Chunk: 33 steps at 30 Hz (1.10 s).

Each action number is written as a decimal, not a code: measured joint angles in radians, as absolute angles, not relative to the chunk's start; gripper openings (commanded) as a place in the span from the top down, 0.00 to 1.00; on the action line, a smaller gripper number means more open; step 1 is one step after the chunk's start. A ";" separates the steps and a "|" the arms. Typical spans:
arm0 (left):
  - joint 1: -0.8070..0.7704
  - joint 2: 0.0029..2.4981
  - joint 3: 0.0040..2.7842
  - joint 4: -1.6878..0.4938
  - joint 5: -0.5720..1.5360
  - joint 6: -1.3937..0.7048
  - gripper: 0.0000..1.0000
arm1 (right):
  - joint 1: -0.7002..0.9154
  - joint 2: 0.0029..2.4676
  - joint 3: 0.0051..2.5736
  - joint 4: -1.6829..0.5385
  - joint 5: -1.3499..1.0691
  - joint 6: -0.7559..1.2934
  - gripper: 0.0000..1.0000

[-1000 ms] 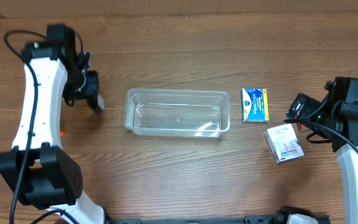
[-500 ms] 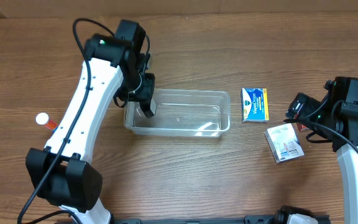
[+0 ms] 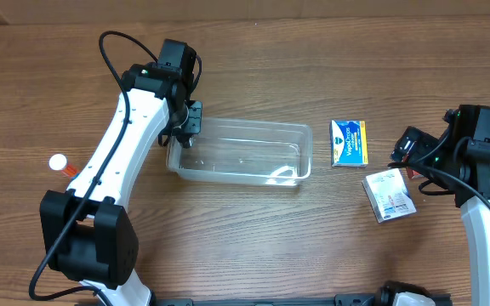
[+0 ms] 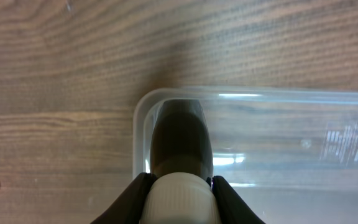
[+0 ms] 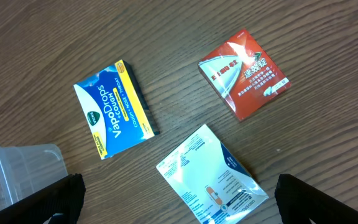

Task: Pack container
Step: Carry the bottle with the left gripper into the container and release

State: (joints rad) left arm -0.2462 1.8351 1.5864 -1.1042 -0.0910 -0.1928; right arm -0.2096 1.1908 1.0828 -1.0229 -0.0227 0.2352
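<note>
The clear plastic container [image 3: 253, 126] lies in the middle of the table and holds nothing but the bottle's lower end. My left gripper [image 3: 185, 134] is shut on a dark bottle [image 4: 180, 140] with a white ribbed cap. It holds the bottle inside the container's left end, close to the rounded corner [image 4: 143, 106]. My right gripper [image 3: 407, 153] is open and empty. It hovers over a white bandage box [image 5: 213, 177], with its fingers wide apart at the lower corners of the right wrist view [image 5: 179, 208].
A blue and yellow VapoDrops box [image 3: 348, 142] lies just right of the container; it also shows in the right wrist view [image 5: 114, 109]. A red box [image 5: 244, 76] lies beyond the white box [image 3: 389, 195]. An orange item with a white ball end [image 3: 58, 161] lies at far left.
My left arm swung from the table's left side to the container's left end, carrying the bottle. The container shifted slightly left. My right arm has not moved.
</note>
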 measured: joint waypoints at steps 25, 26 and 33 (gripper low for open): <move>-0.246 1.936 1.548 -0.980 -0.065 -0.186 0.36 | -0.210 1.191 1.083 -1.023 -0.023 0.235 0.00; -0.246 1.938 1.548 -0.980 -0.062 -0.183 0.36 | -0.210 1.191 1.083 -1.023 -0.023 0.235 0.00; -0.247 1.949 1.587 -1.087 -0.060 -0.183 0.35 | -0.210 1.191 1.083 -1.023 -0.023 0.236 0.00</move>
